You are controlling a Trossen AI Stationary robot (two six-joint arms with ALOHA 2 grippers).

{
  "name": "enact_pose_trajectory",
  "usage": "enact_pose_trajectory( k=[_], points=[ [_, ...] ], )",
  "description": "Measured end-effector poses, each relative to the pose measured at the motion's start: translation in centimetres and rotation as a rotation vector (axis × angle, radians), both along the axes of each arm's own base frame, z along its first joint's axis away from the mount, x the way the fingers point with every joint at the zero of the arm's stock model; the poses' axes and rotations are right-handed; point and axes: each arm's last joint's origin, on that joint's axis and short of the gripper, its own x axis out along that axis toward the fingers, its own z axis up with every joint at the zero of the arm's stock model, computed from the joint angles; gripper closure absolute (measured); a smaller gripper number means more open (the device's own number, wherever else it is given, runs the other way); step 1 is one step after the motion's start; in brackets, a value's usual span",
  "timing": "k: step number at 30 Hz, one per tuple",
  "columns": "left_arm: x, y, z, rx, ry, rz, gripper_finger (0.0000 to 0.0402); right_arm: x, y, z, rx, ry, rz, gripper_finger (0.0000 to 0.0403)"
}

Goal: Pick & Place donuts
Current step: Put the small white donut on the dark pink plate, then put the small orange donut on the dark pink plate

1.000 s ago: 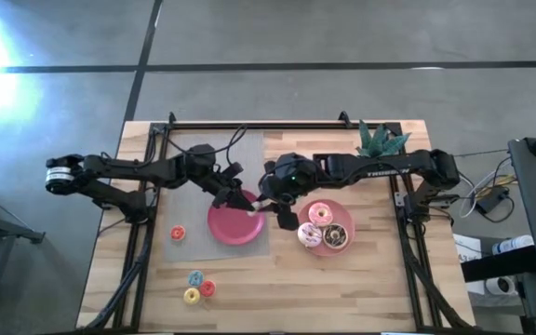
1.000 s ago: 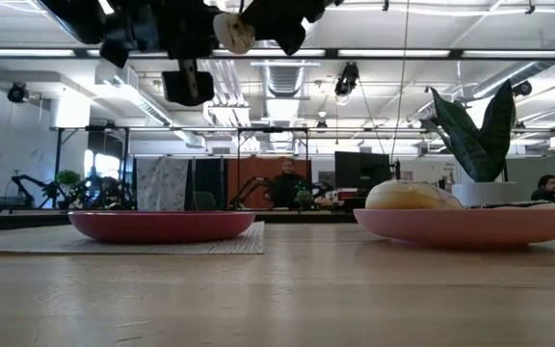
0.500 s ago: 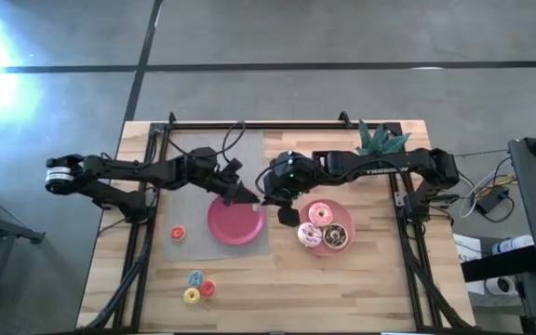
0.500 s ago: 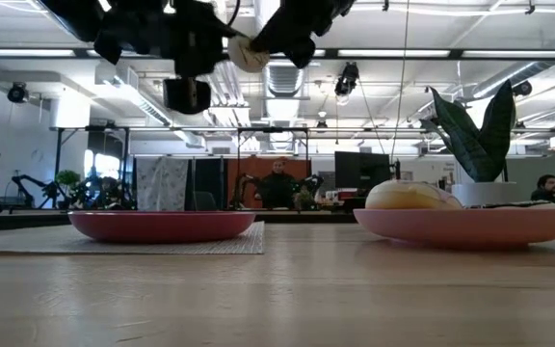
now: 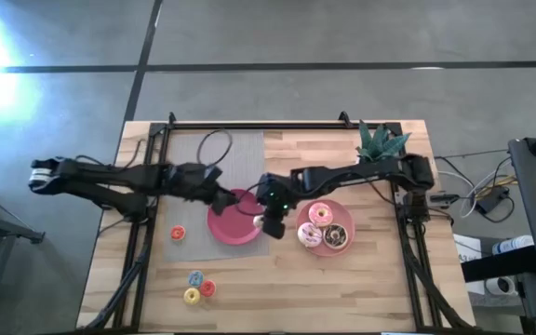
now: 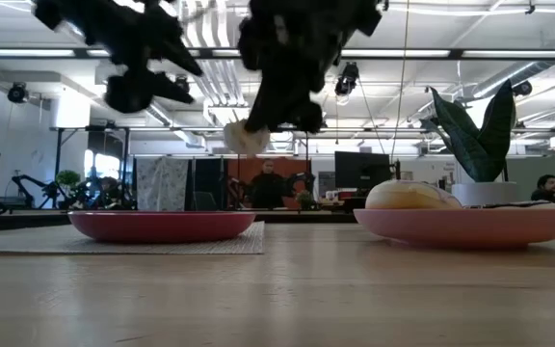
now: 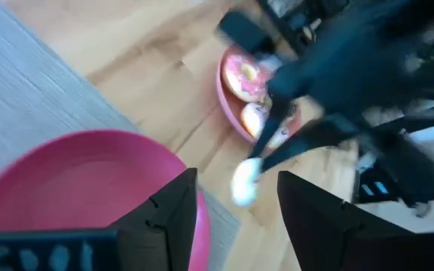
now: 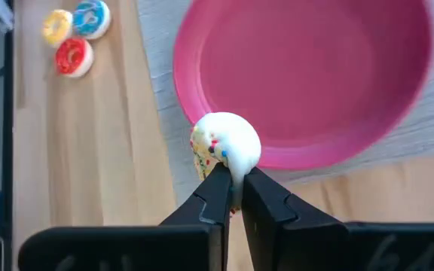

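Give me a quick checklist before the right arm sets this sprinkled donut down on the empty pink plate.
1. Grip: right gripper pinches the white sprinkled donut at its lower edge: ok.
2. Target: the empty pink plate holds nothing: ok.
3. Position: the donut hangs over the plate's rim, not its middle: not ok.
4. Height: in the low view the donut hangs well above the plate: ok.
5. Left gripper is open, high over the same plate: not ok for clearance.
6. Gray mat flat under the plate: ok.
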Motion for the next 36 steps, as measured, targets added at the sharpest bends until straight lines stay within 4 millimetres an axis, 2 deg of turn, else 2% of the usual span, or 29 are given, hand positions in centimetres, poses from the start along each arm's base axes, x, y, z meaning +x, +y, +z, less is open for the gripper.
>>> enact_pose_trajectory(
  k=[4,8,13,16,20,23,29,32,36],
  points=[
    [-2.3,-2.3,1.3,0.064,-0.039,0.038,0.0244,1.3,-0.1,-2.4,0.039,0.017,-0.059,0.0385],
    [-3.7,-3.7,2.0,0.103,-0.082,0.054,0.0244,2.6,0.0,-3.9,0.066,0.000,-0.093,0.0385],
    [-4.5,-5.3,2.3,0.093,-0.109,-0.032,0.0244,4.1,-0.3,-6.4,0.148,0.056,-0.082,0.0385],
    [-4.8,-6.1,2.3,0.100,-0.114,-0.067,0.0244,4.9,-0.4,-7.6,0.180,0.090,-0.146,0.0381],
    [-5.1,-6.8,2.3,0.121,-0.117,-0.089,0.0244,5.6,-0.5,-8.1,0.178,0.097,-0.218,0.0345],
    [-5.4,-7.2,2.3,0.154,-0.122,-0.119,0.0244,5.8,-0.7,-7.9,0.151,0.089,-0.277,0.0305],
    [-6.1,-7.7,1.9,0.190,-0.079,-0.165,0.0244,5.8,-0.8,-5.8,0.118,0.058,-0.294,0.0232],
    [-6.5,-7.7,1.4,0.219,-0.025,-0.159,0.0244,5.2,-0.7,-4.9,0.057,0.068,-0.272,0.0210],
    [-7.3,-7.3,0.3,0.258,0.102,-0.160,0.0244,3.9,-0.5,-2.4,-0.091,0.071,-0.245,0.0199]
  ],
)
